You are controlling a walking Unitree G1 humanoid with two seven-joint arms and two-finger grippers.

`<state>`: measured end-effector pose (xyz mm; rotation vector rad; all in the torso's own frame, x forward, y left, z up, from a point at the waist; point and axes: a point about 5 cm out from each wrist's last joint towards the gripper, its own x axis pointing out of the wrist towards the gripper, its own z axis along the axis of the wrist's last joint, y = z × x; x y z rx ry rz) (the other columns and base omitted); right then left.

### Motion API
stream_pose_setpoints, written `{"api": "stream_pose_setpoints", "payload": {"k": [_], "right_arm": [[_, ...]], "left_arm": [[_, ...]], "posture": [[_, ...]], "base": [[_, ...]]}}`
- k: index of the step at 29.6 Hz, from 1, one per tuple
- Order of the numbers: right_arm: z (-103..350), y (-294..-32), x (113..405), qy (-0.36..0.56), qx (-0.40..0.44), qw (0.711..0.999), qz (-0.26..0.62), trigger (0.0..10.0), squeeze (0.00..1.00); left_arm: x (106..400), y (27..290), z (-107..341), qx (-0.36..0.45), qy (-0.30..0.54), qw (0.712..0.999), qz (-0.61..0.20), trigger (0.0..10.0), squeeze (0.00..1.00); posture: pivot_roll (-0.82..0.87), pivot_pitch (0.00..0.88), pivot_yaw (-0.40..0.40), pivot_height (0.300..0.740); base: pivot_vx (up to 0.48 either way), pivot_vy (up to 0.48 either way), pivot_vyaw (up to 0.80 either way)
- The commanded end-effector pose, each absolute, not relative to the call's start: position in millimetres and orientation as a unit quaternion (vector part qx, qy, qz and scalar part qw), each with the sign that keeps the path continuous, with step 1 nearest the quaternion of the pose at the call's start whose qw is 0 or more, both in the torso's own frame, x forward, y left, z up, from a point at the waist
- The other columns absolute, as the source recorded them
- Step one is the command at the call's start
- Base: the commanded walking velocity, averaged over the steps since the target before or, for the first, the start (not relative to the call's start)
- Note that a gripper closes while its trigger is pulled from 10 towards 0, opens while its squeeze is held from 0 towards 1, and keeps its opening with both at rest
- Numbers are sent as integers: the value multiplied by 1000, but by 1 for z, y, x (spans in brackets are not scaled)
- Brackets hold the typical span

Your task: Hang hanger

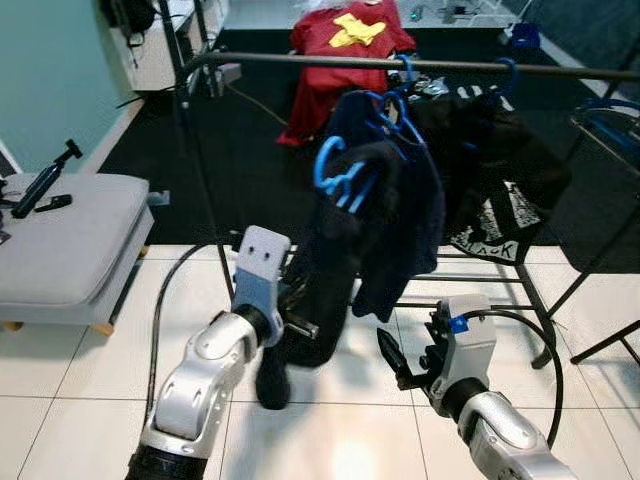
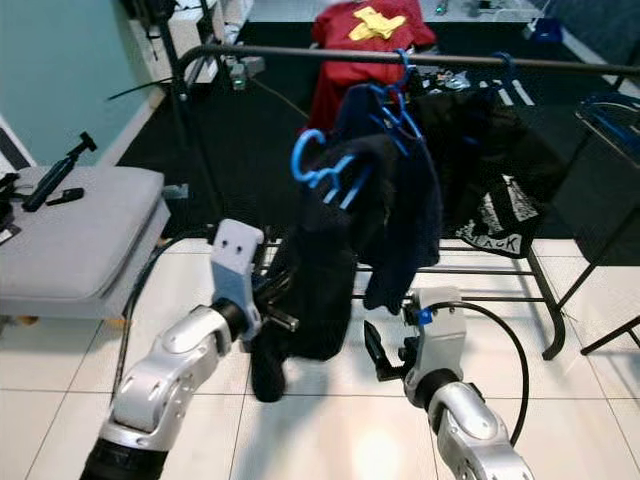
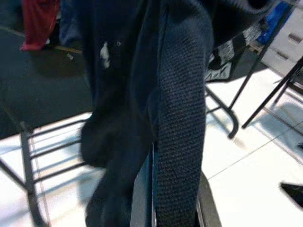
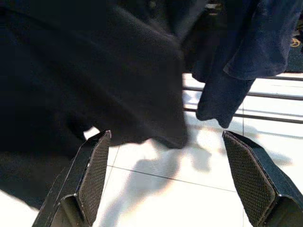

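Fingers first: our left gripper [image 1: 300, 322] is pinched on dark cloth, which the left wrist view shows as a knit fold [image 3: 182, 142] clamped between the pads. Our right gripper [image 4: 175, 179] is spread wide with nothing between its fingers, low over the tile floor [image 1: 330, 430] just under the garment's hem.

Outward from the left grip, the dark garment [image 1: 330, 250] rises to a light blue hanger [image 1: 340, 170] whose hook, as far as we can tell, hangs short of the rail [image 1: 300, 60] rather than over it. Other blue hangers [image 1: 400, 105] and a dark printed shirt [image 1: 500, 200] crowd the rail just beside it.

We judge the risks to be these: since we hold cloth and not the hanger, the garment could slide off as we lift; the hook could also snag its neighbours.
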<state>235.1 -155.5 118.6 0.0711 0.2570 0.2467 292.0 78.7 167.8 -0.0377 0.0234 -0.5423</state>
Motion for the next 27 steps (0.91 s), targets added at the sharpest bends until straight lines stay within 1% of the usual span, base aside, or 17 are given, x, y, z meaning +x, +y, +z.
{"api": "stream_pose_setpoints", "payload": {"k": [1, 6, 8, 16, 27], "right_arm": [[115, -154, 234, 134, 40, 982, 125, 10000, 0], [115, -153, 235, 134, 41, 982, 126, 10000, 0], [114, -153, 236, 134, 44, 982, 127, 10000, 0], [114, -151, 237, 135, 47, 982, 128, 10000, 0], [114, -151, 237, 136, 48, 981, 128, 10000, 0]], "left_arm": [[293, 78, 181, -25, -23, 963, -268, 10000, 0], [300, 76, 186, -27, -32, 966, -253, 10000, 0], [307, 82, 188, -23, -40, 970, -239, 10000, 0], [312, 88, 188, -12, -39, 974, -222, 10000, 0], [316, 89, 189, -12, -39, 978, -206, 10000, 0]], "posture": [[-59, 120, -11, 740], [-58, 122, -12, 740], [-56, 124, -9, 740], [-55, 125, -5, 740], [-57, 127, -5, 740]], "base": [[412, 0, 0], [415, 0, 0], [416, 0, 0], [414, 0, 0], [401, 0, 0]]}}
